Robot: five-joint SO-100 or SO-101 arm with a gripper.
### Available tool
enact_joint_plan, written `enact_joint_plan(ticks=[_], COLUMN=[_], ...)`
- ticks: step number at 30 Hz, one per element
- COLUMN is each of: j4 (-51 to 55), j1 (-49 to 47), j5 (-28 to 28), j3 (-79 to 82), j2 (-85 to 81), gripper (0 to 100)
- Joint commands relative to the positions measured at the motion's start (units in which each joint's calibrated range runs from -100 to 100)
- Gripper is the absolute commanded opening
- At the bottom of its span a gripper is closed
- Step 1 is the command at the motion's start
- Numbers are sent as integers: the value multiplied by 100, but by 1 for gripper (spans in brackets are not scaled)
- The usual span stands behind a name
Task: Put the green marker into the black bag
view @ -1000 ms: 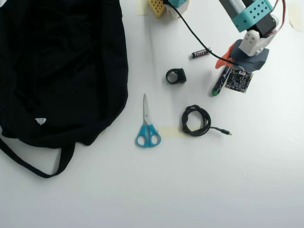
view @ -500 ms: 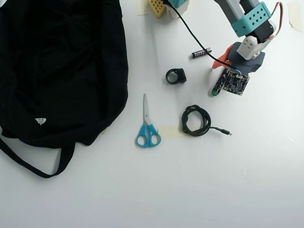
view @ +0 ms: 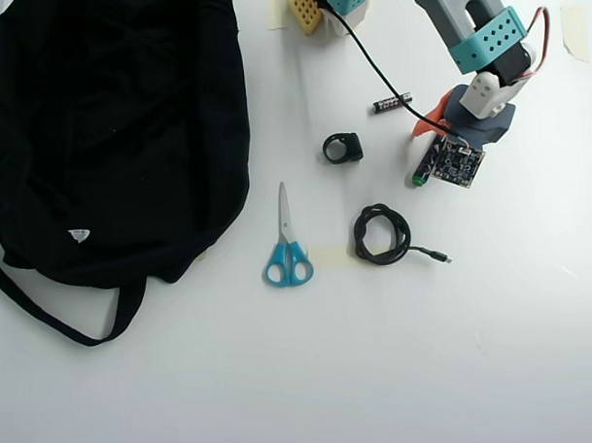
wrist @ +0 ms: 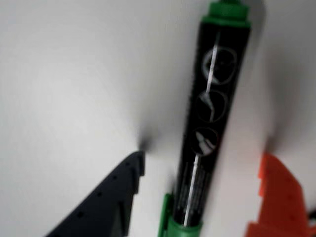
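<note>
the green marker (wrist: 210,123) lies on the bench (view: 495,351) between the parted jaws of the gripper (wrist: 202,168); black bag (view: 108,131) fills the far-left corner.

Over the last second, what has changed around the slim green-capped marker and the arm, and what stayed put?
In the overhead view the gripper has lowered slightly over the slim green-capped marker. The wrist view shows its jaws open on either side of the barrel, not clamped. The marker, big floppy black fabric bag, blue-handled scissors and coiled black cable stayed where they were.
</note>
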Motion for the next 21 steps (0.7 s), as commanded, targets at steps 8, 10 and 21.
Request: enact_joint_plan(ticks=[8, 10, 21], j4=[-64, -64, -38], j1=[97, 105, 105], j5=[3, 3, 9], j3=[-62, -71, -53], j2=[120, 120, 120], gripper=[27, 23, 15])
